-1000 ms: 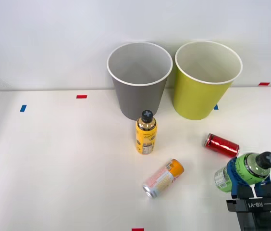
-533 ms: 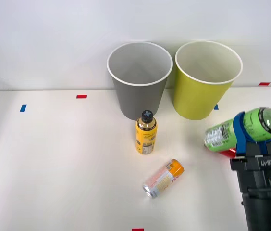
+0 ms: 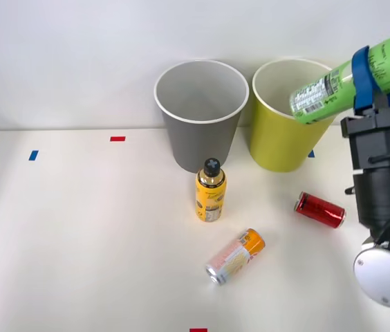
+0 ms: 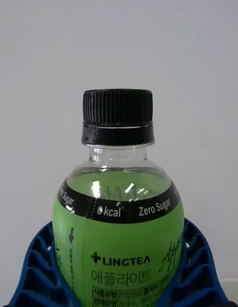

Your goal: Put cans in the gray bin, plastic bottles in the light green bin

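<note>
My right gripper (image 3: 365, 79) is shut on the green-labelled plastic bottle (image 3: 347, 78), which lies tilted in the air over the right rim of the light green bin (image 3: 288, 138). In the wrist view the same bottle (image 4: 118, 228) sits between my blue ribbed fingers (image 4: 34, 267), dark cap pointing away. The yellow-labelled bottle (image 3: 210, 190) stands upright in front of the gray bin (image 3: 200, 128). A red can (image 3: 319, 209) lies on the table right of it, and an orange-and-cream can (image 3: 235, 256) lies nearer the front.
Both bins stand side by side at the back of the white table (image 3: 77, 228). Small red (image 3: 117, 138) and blue (image 3: 33, 155) tape marks dot the table. A white wall rises behind the bins.
My right gripper has lifted the green-labelled bottle from the table near the red can, up and back, until it hangs by the light green bin's rim. The other items have not moved.
</note>
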